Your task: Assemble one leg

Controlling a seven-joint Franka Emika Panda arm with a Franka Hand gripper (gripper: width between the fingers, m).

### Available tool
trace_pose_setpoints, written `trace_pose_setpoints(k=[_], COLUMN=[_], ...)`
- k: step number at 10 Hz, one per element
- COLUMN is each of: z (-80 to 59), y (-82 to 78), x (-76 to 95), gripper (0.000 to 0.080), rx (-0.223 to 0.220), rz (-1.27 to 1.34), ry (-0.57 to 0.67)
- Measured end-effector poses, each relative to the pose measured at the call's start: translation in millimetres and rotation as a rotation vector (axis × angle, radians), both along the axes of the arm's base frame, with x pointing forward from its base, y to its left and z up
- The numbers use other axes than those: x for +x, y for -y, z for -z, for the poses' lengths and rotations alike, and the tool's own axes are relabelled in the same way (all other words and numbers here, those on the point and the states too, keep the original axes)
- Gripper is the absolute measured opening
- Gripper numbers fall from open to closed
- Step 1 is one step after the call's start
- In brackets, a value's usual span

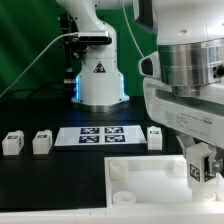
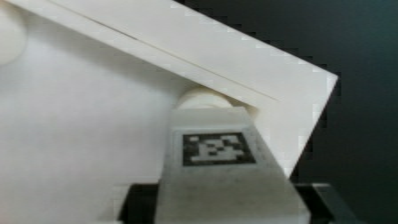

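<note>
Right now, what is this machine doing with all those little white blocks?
The robot arm's gripper is clamped on one leg, a small tagged block, and holds it at a corner of the panel. The pictures don't show whether the leg is seated in a socket. Three spare legs lie on the table: two at the exterior view's left and one beside the marker board.

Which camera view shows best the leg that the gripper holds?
The wrist view: the leg fills the middle, tag sharp, its tip near the white panel. The exterior view shows it small, low in the gripper, tag barely readable.
</note>
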State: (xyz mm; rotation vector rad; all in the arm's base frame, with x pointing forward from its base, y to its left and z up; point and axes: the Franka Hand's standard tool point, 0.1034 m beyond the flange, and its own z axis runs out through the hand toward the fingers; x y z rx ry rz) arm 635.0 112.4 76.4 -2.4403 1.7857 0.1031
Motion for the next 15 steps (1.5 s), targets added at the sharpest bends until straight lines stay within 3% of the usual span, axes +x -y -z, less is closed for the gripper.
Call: trace_pose_setpoints(k=[4, 6, 7, 8, 9, 15], z=[1.7, 2.0, 2.5, 3.4, 5.3, 6.3], y=[-13.8, -14.9, -15.3, -15.6, -17.1, -18.5], x=[-1.8, -2.6, -2.8, -5.0, -9.9, -10.4], gripper=[0.0294, 0.0294, 0.0394, 0.0531, 0.0612, 0.0649], rx=[0.064, 0.062, 0.061, 0.053, 0.047, 0.015], rz=[0.418, 0.374, 0.337, 0.243, 0.092, -0.584], ry=[0.001, 0.002, 0.007, 0.01, 0.005, 0.107])
